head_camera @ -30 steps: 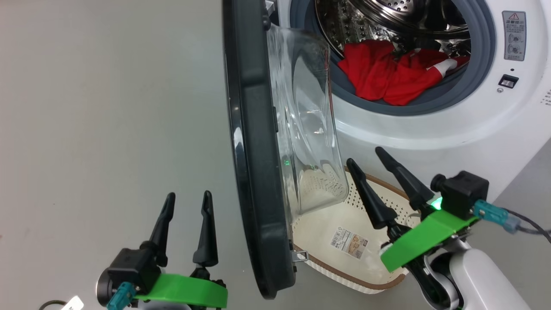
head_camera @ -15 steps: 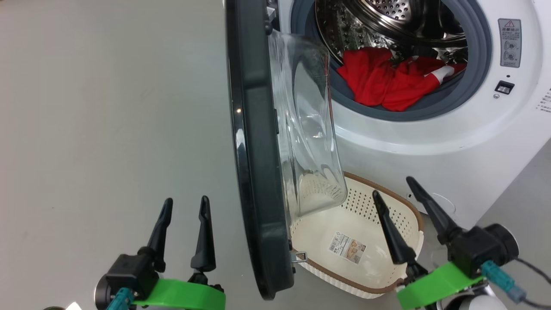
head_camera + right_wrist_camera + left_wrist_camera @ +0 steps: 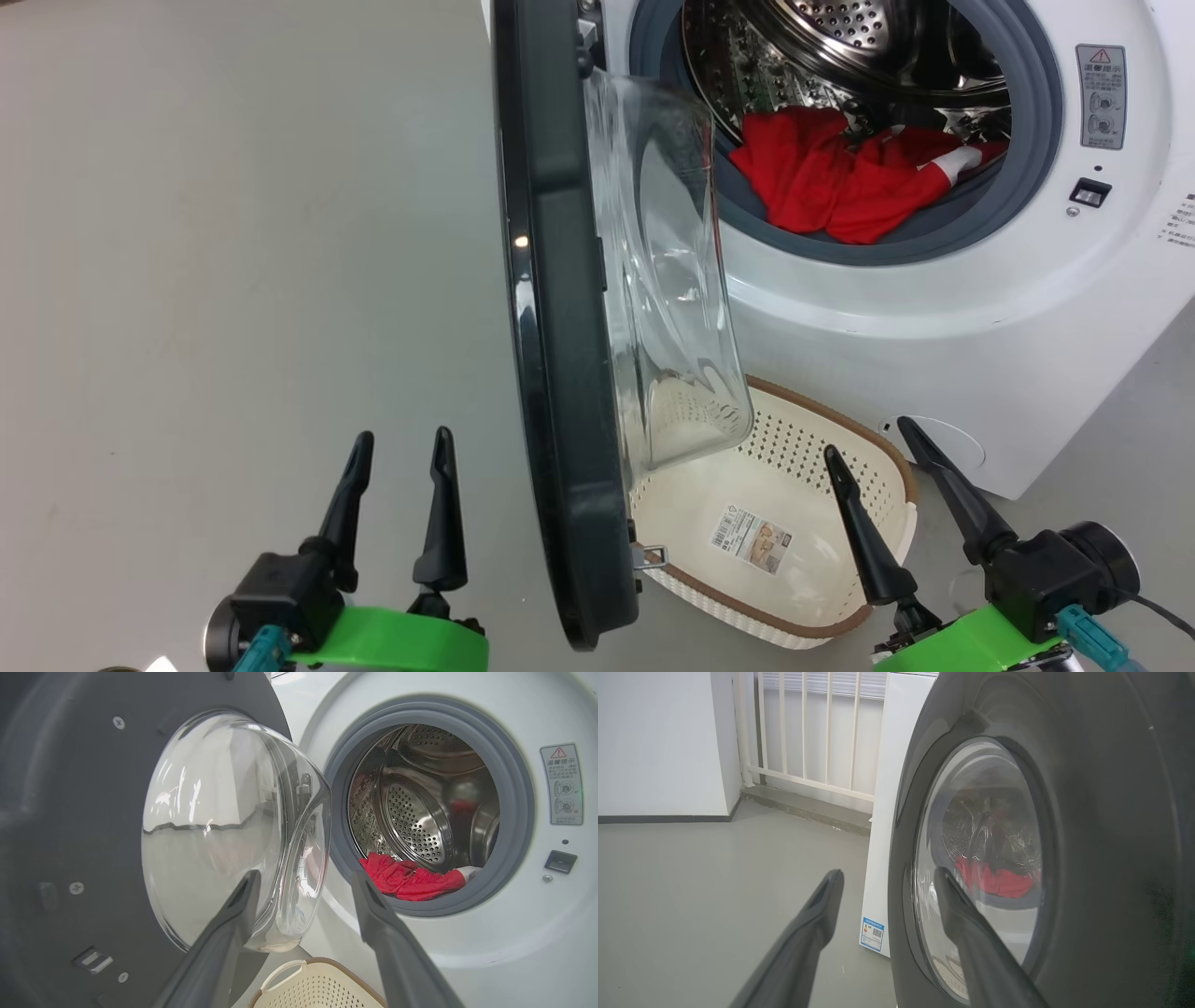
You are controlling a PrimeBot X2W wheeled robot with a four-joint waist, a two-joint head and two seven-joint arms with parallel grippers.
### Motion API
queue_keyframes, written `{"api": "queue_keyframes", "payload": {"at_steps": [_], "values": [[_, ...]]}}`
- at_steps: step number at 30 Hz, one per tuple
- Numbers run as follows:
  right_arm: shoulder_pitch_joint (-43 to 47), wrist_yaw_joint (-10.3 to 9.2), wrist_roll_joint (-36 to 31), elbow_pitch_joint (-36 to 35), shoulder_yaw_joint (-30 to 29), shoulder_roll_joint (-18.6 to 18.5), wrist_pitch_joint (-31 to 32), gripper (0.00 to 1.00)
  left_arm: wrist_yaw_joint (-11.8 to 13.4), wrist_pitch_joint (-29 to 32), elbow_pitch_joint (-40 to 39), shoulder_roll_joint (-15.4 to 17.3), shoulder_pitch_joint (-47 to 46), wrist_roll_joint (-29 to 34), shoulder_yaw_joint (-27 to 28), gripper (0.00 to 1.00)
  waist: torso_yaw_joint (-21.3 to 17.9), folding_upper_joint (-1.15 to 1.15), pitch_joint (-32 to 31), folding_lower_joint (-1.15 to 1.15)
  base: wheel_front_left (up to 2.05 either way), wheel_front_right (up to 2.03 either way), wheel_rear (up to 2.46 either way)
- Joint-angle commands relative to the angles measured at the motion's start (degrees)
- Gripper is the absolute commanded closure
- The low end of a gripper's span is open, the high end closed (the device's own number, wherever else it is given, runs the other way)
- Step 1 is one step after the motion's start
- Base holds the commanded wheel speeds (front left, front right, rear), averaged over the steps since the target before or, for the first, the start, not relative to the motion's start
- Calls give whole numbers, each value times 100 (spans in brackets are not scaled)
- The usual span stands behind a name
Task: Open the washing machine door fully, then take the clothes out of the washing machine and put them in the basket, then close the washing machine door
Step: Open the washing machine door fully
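Washing machine door point(image 3: 551, 373) ajar, edge-on between left claw point(image 3: 403, 439) and right claw point(image 3: 866, 439), both spread, empty. Red clothes point(image 3: 831, 187) low in drum point(image 3: 840, 37), far right; basket point(image 3: 812, 627) on floor point(image 3: 233, 280) beneath door glass point(image 3: 672, 280). Risk: reaching past half-open door, knocking it or basket.

head above, wrists beside door point(image 3: 551, 373)

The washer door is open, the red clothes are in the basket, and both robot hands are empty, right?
Not quite. The red clothes lie inside the washing machine, not in the basket, as the head view shows. The door is open, and the left gripper and right gripper are empty.
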Motion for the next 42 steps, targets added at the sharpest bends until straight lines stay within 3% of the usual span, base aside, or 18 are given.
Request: {"api": "queue_keyframes", "payload": {"at_steps": [1,4,5,6,7,8,16,28,42], "values": [[-65,37,50,-142,92,12,-68,0,-32,-68,-113,34,-23,73,222,0,1,0,2,0,0,0,0],[-76,37,103,-121,62,12,-73,0,-34,-68,-108,25,-21,89,235,0,2,0,5,0,0,0,0],[-78,37,111,-117,61,12,-74,0,-34,-68,-106,20,-20,93,233,6,2,0,6,0,0,0,0],[-76,37,134,-109,63,12,-73,0,-36,-68,-102,17,-19,96,233,42,2,0,4,0,0,0,0],[-77,37,161,-95,67,12,-75,0,-42,-68,-93,12,-19,101,234,96,2,0,2,0,0,0,0],[-78,37,173,-89,70,12,-77,0,-48,-68,-87,10,-19,101,235,100,1,0,0,0,0,0,0],[-79,37,263,-51,4,12,-94,0,-75,-68,-400,2,-81,221,330,100,0,0,2,0,0,0,0],[-60,37,402,42,-59,12,-138,0,-214,-69,-1646,-18,-293,674,287,100,-14,0,-27,0,0,0,0],[-74,37,473,101,-114,13,-184,0,-717,285,-2389,-68,-603,625,-763,100,-89,0,-1,0,0,0,0]]}}
